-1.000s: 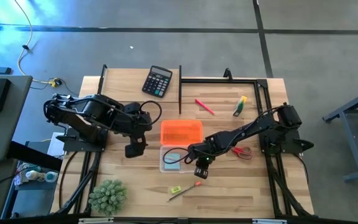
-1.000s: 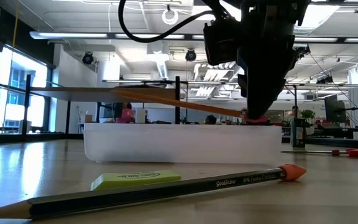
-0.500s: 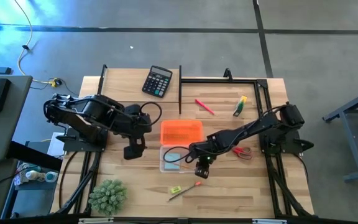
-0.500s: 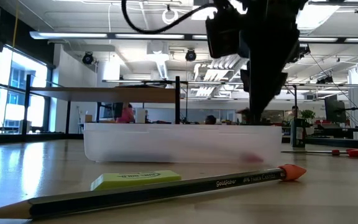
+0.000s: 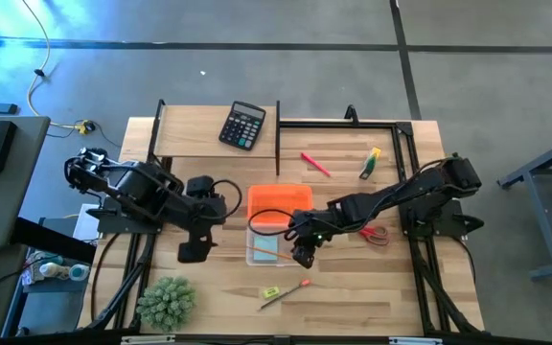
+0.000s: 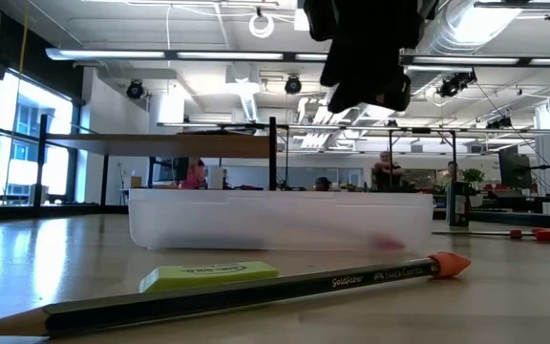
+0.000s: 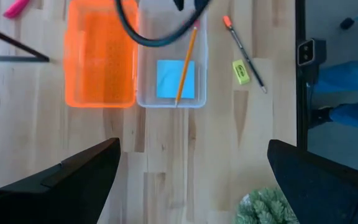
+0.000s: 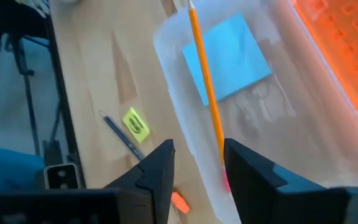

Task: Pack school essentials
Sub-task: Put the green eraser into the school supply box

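Observation:
An open clear box (image 5: pixel 253 259) sits mid-table with its orange lid (image 5: pixel 279 202) just beyond it. Inside it, an orange pencil (image 8: pixel 205 74) lies slanted across a pale blue note pad (image 7: pixel 166 79), its pink eraser end (image 8: pixel 225 180) near one wall. My right gripper (image 5: pixel 303 253) hangs open above the box's right end, and the pencil is seen below the gap between its fingers. My left gripper (image 5: pixel 194 251) hangs wide open over bare table left of the box. A dark pencil (image 6: pixel 256 291) and a green eraser (image 6: pixel 208 276) lie near the front edge.
Red-handled scissors (image 5: pixel 374 233) lie right of the box. A pink pen (image 5: pixel 315 164) and a yellow-and-green crayon box (image 5: pixel 370 162) lie at the far right. A black calculator (image 5: pixel 242 126) sits on the far shelf, and a spiky plant (image 5: pixel 167 302) stands at the near left corner.
My right gripper has opened and let go of the orange pencil, which has dropped from a slant over the box's rim to lie inside the box. The gripper has then risen clear of the box. My left gripper has swung toward the table's near edge.

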